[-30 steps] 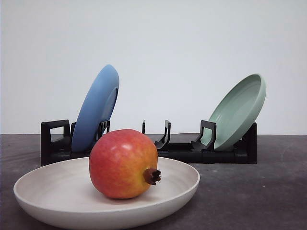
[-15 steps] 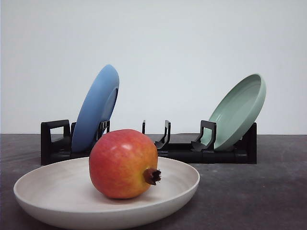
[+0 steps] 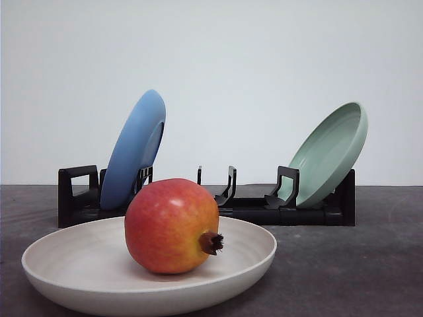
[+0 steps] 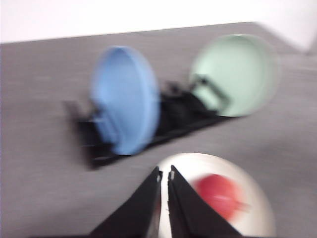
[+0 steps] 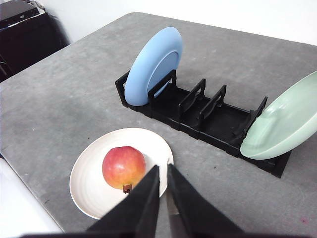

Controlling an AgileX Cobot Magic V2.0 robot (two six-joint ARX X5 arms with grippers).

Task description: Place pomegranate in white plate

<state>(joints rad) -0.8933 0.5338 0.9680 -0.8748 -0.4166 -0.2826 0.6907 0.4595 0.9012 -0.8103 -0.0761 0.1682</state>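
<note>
Left gripper [image 4: 164, 174] fingers nearly together, holding nothing, hanging over the white plate [image 4: 257, 208]; that view is blurred. Right gripper [image 5: 163, 171] fingers also nearly together, empty, above the plate's rim. Pomegranate [image 3: 172, 226] lies on its side inside the white plate [image 3: 79, 264], near the desk's [image 3: 344, 264] front edge, brown dried crown pointing right and slightly toward the camera. Skin glossy, red with yellow-orange blush; plate matte, shallow, round, raised rim. Behind, black slotted rack [image 3: 231, 205]: blue plate [image 3: 135, 148] leaning at its left end, pale green plate [image 3: 330, 152] tilted at its right end. Desk grey, mottled.
</note>
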